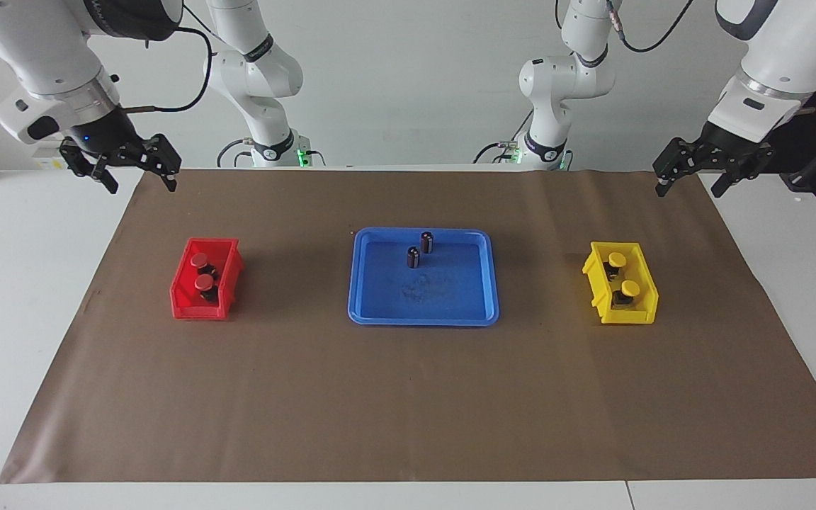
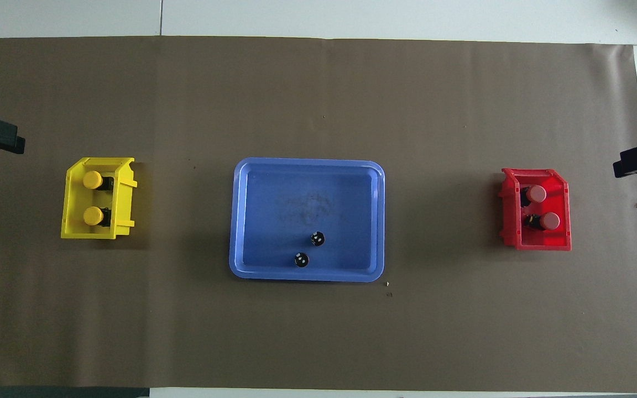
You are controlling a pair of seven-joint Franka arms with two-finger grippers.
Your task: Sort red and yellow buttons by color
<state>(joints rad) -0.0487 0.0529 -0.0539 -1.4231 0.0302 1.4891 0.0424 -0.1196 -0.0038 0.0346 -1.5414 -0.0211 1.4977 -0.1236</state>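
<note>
Two red buttons sit in the red bin toward the right arm's end of the table. Two yellow buttons sit in the yellow bin toward the left arm's end. In the overhead view the red buttons lie in the red bin and the yellow buttons in the yellow bin. My right gripper hangs open and empty, raised over the mat's short end by the red bin. My left gripper hangs the same way at its own end, open and empty.
A blue tray lies mid-table between the bins and holds two dark capless cylinders standing upright in its part nearer the robots. A brown mat covers the table.
</note>
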